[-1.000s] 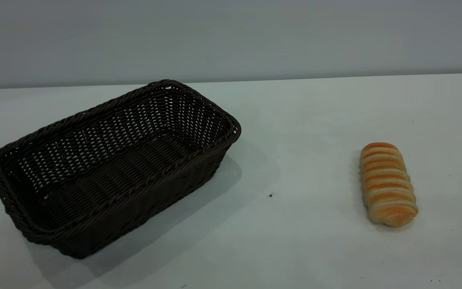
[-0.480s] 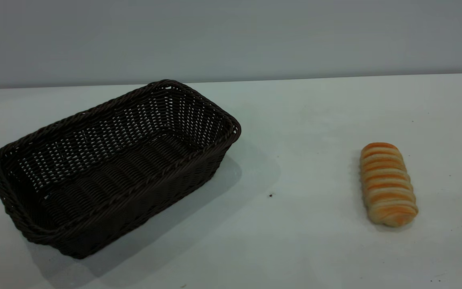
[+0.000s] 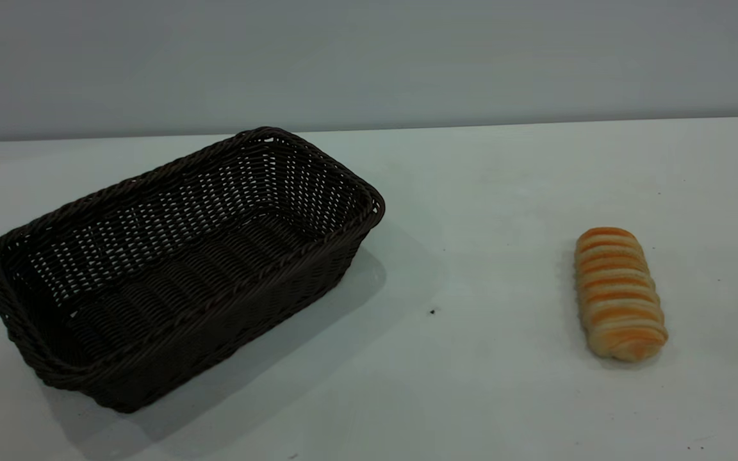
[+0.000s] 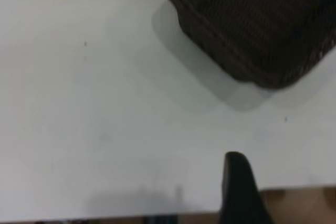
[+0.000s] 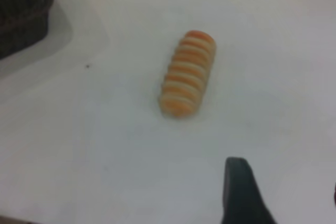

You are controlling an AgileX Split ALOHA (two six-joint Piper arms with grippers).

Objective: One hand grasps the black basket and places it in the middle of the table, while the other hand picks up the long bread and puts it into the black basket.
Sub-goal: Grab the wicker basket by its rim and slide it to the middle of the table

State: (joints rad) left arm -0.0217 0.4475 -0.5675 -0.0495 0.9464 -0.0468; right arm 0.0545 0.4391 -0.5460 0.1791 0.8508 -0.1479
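The black basket [image 3: 177, 269] stands empty on the left of the white table [image 3: 484, 192], its long side running diagonally. The long bread [image 3: 619, 293] lies on the table at the right, apart from the basket. Neither gripper shows in the exterior view. In the left wrist view, my left gripper [image 4: 286, 182] hangs over the table's edge, well short of the basket [image 4: 257, 24]; one dark finger [image 4: 237, 187] shows with a wide empty gap beside it. In the right wrist view, my right gripper [image 5: 283, 184] is open and empty above the table, a short way from the bread [image 5: 188, 73].
A tiny dark speck [image 3: 432, 312] marks the table between basket and bread. A plain grey wall [image 3: 369, 57] stands behind the table. The basket's corner shows in the right wrist view [image 5: 21, 9].
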